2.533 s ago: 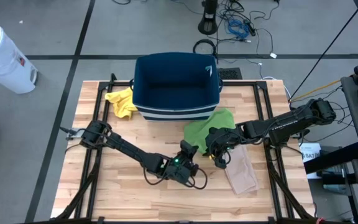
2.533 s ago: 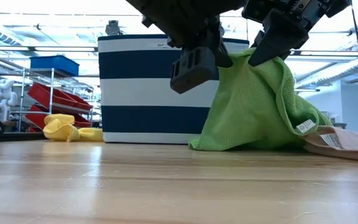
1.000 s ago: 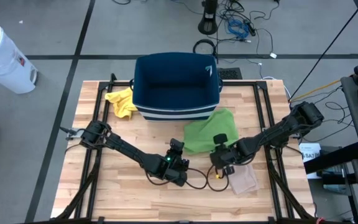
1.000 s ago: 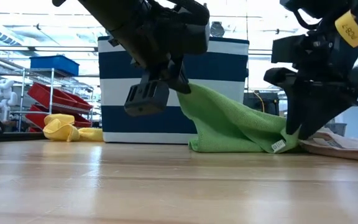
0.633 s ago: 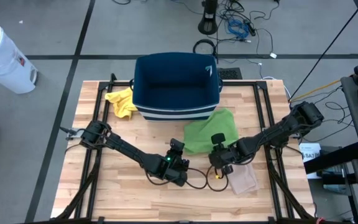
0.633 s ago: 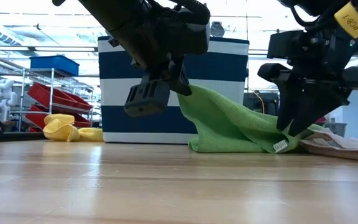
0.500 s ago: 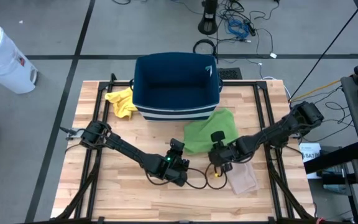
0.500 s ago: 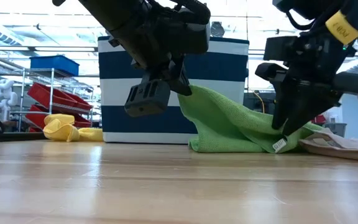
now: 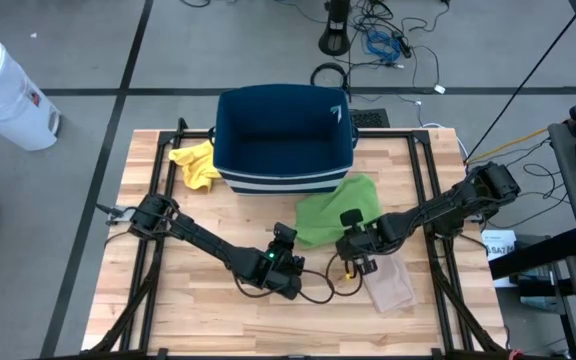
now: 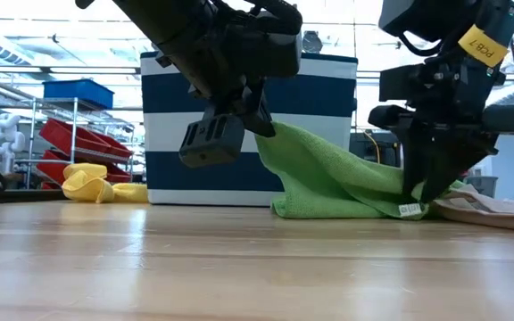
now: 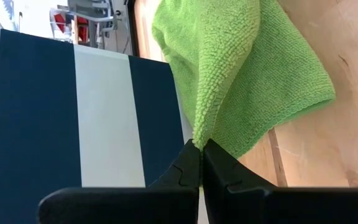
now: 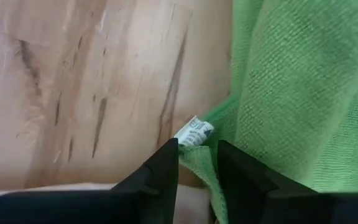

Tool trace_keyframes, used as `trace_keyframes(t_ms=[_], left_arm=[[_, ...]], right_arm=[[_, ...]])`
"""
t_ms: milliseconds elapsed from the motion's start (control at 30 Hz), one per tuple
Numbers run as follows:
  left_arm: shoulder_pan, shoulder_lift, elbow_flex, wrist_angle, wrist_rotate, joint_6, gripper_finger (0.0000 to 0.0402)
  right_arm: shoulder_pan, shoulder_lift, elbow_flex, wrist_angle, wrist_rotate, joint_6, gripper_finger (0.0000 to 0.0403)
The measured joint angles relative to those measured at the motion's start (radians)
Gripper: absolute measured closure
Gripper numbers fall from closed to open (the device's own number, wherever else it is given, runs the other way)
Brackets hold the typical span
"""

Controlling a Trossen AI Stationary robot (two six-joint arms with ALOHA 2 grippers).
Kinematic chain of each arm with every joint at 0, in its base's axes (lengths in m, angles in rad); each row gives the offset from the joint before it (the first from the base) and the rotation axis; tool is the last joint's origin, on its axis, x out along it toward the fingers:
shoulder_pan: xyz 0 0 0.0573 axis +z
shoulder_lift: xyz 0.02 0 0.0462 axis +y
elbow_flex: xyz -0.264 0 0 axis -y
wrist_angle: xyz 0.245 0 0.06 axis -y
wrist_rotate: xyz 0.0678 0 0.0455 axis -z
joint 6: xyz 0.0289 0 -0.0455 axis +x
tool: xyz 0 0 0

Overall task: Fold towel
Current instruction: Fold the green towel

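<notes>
Green towel (image 11: pixel 241 81) edge seemingly between closed jaws.

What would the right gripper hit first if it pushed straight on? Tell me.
Probably the green towel: the right gripper points down at its corner by the white tag, fingers apart around that edge, with the table beneath.

floor: grey tiles (image 9: pixel 88 60) | shelf: red bins (image 10: pixel 74 138) | cables (image 9: pixel 383 45)

Green towel (image 9: pixel 336 207) draped against bin (image 9: pixel 284 140)
</notes>
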Motion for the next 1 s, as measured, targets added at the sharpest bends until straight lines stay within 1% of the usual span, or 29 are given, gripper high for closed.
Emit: trace_keyframes(t_ms=[167, 367, 467, 633, 700, 833, 1000], left_arm=[[0.000, 0.000, 0.000, 0.000, 0.000, 0.000, 0.0401], [0.000, 0.000, 0.000, 0.000, 0.000, 0.000, 0.0401], [0.000, 0.000, 0.000, 0.000, 0.000, 0.000, 0.0401], [0.000, 0.000, 0.000, 0.000, 0.000, 0.001, 0.0401], [0.000, 0.000, 0.000, 0.000, 0.000, 0.001, 0.0401], [0.000, 0.000, 0.000, 0.000, 0.000, 0.000, 0.0401], [-0.013, 0.000, 0.000, 0.015, 0.000, 0.004, 0.0401]], right_arm=[[-0.001, 0.000, 0.000, -0.021, -0.028, 0.018, 0.0305], [-0.002, 0.000, 0.000, -0.042, -0.027, 0.027, 0.0310], [-0.002, 0.000, 0.000, -0.033, -0.027, 0.027, 0.0330], [-0.002, 0.000, 0.000, -0.018, -0.026, 0.018, 0.0389], [-0.002, 0.000, 0.000, -0.001, -0.026, 0.013, 0.0398], [0.010, 0.000, 0.000, 0.063, -0.036, 0.016, 0.0401], [0.047, -0.009, -0.001, 0.198, -0.108, -0.011, 0.0402]])
